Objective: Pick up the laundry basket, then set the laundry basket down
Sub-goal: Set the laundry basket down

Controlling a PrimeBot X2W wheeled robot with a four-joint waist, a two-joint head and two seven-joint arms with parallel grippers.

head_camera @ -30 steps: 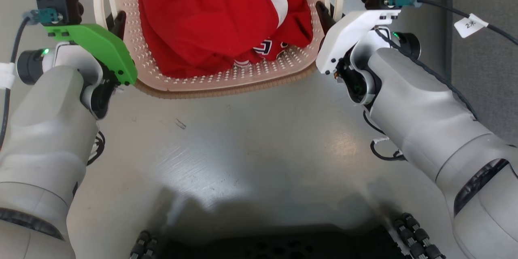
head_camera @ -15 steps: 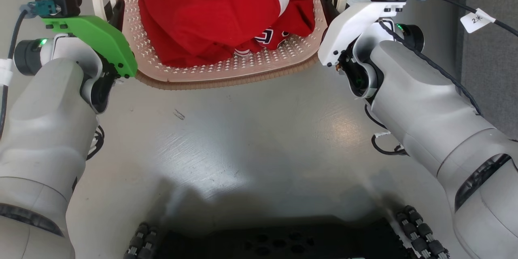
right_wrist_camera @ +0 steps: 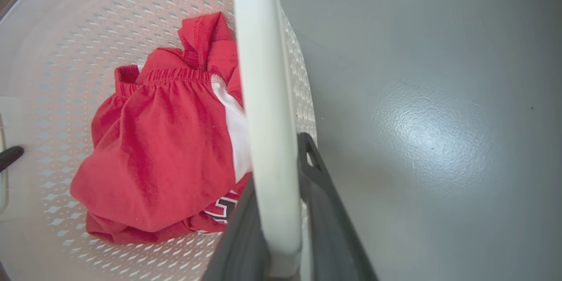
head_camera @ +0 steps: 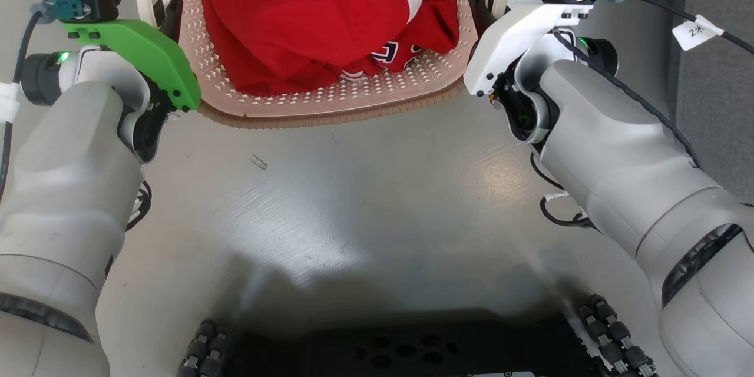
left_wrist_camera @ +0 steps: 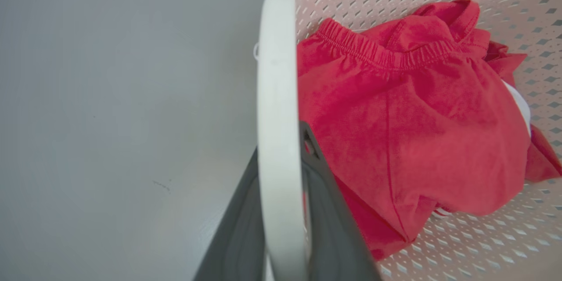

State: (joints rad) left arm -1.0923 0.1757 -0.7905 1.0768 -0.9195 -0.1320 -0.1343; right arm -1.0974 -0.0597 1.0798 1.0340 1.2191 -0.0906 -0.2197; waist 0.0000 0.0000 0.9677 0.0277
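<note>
change: over the last second everything in the head view has slid up the picture, the scuff mark (head_camera: 257, 161) on the grey floor (head_camera: 377, 206) included, so i read it mostly as my own head and waist moving.
pace: the shift since half a second ago is far smaller than the one before it, so the motion seems to be settling.
laundry basket (head_camera: 330, 107): straight ahead of me, between my two arms, sitting against my grippers just as it did a second ago, with no slip that i can see.
left gripper (head_camera: 166, 12): pinched narrow on the white left handle (left_wrist_camera: 276, 118), one dark finger on each side of the loop.
right gripper (head_camera: 483, 9): the same, clamped on the white right handle (right_wrist_camera: 263, 118).
load: red shorts (head_camera: 318, 17) heaped inside, lying much as before.
height: i cannot tell whether the basket's base is on the floor or just off it.
meaning: both holds look sound and even, so the carry is intact. i judge i am near the end of a lift or a lowering, and i should release only once the base is plainly resting.
</note>
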